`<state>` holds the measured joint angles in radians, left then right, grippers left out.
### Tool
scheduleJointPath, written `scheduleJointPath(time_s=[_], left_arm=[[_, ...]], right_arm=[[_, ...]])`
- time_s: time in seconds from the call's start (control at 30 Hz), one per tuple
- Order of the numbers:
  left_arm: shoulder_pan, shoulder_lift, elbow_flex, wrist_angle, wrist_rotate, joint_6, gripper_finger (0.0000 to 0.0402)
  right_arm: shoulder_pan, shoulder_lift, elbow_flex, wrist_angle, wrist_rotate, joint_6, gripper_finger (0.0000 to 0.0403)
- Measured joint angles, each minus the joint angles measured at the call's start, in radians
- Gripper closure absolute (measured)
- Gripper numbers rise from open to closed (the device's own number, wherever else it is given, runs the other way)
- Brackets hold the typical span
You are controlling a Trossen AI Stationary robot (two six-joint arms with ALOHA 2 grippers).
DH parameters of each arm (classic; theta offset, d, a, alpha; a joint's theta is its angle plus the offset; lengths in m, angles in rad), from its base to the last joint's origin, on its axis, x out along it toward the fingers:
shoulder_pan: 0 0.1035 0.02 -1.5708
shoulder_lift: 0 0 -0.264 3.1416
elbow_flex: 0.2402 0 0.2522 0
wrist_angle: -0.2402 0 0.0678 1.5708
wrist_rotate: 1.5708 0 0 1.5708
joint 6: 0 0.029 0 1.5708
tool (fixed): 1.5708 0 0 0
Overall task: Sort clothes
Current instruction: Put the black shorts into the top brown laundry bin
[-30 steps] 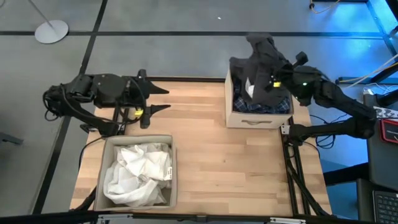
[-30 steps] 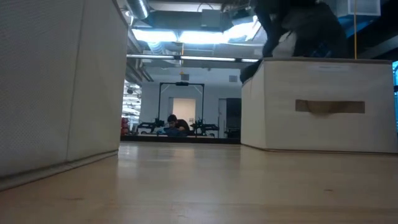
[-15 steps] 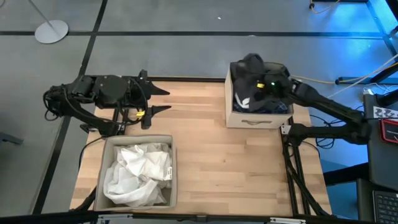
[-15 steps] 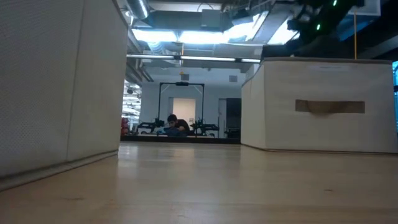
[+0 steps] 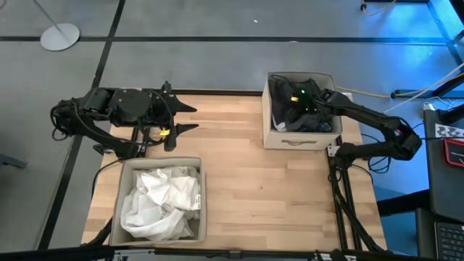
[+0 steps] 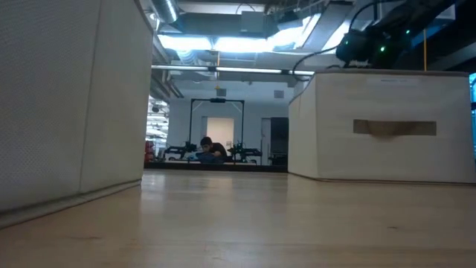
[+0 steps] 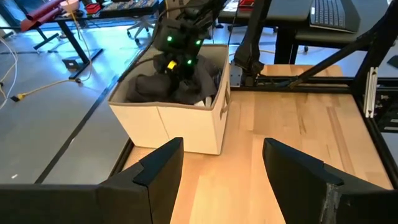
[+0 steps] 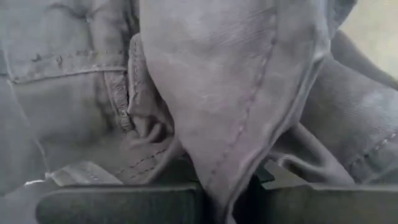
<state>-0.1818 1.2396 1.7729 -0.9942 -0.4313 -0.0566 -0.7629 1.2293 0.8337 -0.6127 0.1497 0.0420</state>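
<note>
- Table [image 5: 239,181] is seen carrying two beige bins
- White clothes [image 5: 161,201] are piled in the near bin [image 5: 202,199]
- Dark grey garment [image 5: 308,109] is pressed into the far bin [image 5: 299,138] by the right gripper [image 5: 296,96], its fingers closed on the fabric
- Left gripper [image 5: 190,117] is held spread and empty above the table's left side

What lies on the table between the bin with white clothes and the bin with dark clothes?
Nothing: in the high view, only bare table separates the white clothes' bin from the dark clothes' bin.

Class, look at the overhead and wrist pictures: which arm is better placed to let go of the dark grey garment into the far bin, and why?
The right. Its tool is down inside the far bin, shut on the dark grey garment. The left tool hangs open over bare table, away from both bins.
</note>
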Motion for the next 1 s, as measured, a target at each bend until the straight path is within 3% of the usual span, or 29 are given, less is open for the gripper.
scheduleJointPath(time_s=[0.5,0.7,1.0], left_arm=[[0.0,0.0,0.0,-0.02,0.0,-0.015,0.0189],[0.0,0.0,0.0,-0.02,0.0,-0.02,0.0189],[0.0,0.0,0.0,-0.019,0.0,-0.022,0.0189]], right_arm=[[0.003,0.129,-0.042,0.067,-0.005,-0.017,0.0356],[0.002,0.134,-0.013,0.024,-0.014,-0.02,0.0293],[0.003,0.116,0.202,-0.245,-0.023,-0.023,0.0199]])
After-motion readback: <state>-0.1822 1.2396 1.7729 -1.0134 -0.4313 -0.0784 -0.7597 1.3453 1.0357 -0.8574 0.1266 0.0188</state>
